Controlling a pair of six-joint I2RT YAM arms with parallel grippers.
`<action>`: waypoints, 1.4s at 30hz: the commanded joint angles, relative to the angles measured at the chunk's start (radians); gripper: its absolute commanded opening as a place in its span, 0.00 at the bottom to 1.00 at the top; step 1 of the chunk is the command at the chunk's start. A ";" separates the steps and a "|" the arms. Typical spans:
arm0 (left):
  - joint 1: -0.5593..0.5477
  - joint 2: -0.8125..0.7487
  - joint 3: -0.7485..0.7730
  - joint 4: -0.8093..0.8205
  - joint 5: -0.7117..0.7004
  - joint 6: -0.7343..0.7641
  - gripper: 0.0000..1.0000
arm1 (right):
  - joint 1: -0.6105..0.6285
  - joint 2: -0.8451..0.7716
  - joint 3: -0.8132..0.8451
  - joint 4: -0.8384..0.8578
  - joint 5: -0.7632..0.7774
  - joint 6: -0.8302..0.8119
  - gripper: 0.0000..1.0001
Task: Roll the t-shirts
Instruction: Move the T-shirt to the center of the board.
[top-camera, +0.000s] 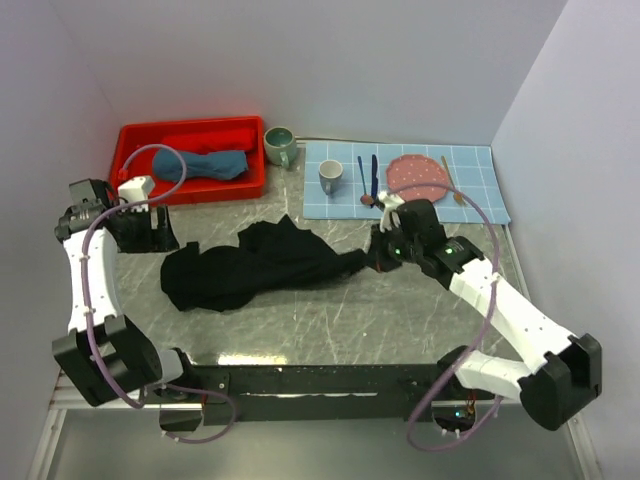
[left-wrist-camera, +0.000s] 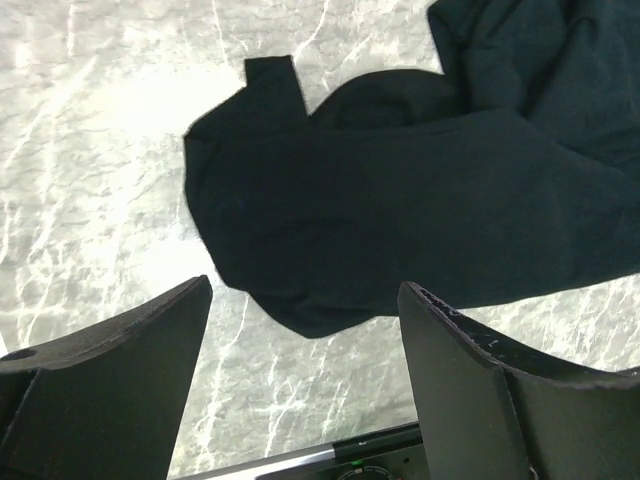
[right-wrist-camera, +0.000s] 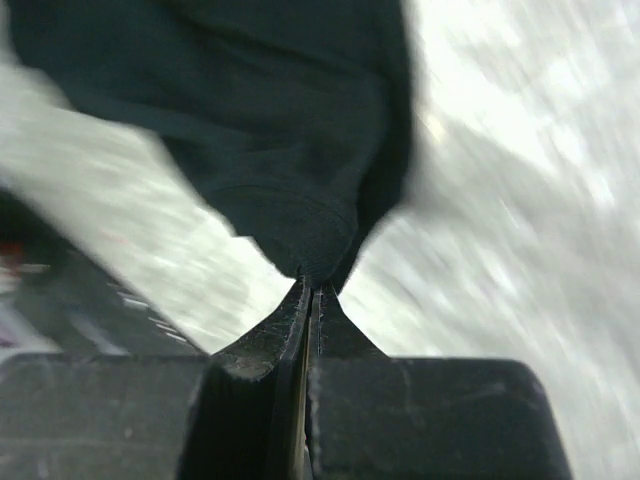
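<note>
Matt black cloth t-shirt (top-camera: 250, 265); glossy, seemingly stone table (top-camera: 330, 320).

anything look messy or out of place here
Only the black t-shirt: it lies crumpled and folded over itself mid-table rather than spread flat. The right gripper is pinched shut on its edge; the left gripper is open near its other end. The blue shirt sits rolled in the red bin.

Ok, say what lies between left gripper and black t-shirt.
Nothing but bare tabletop separates left gripper and black t-shirt, per the left wrist view.
</note>
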 joint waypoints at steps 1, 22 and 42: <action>-0.014 0.060 0.042 0.006 0.049 0.041 0.82 | -0.037 -0.004 -0.020 -0.161 0.033 -0.075 0.00; -0.283 0.373 0.310 0.086 0.242 -0.089 0.85 | -0.086 0.808 0.629 0.058 -0.119 -0.056 0.65; -0.711 0.984 0.708 0.224 -0.003 -0.367 0.66 | -0.136 0.626 0.475 0.098 -0.053 -0.048 0.67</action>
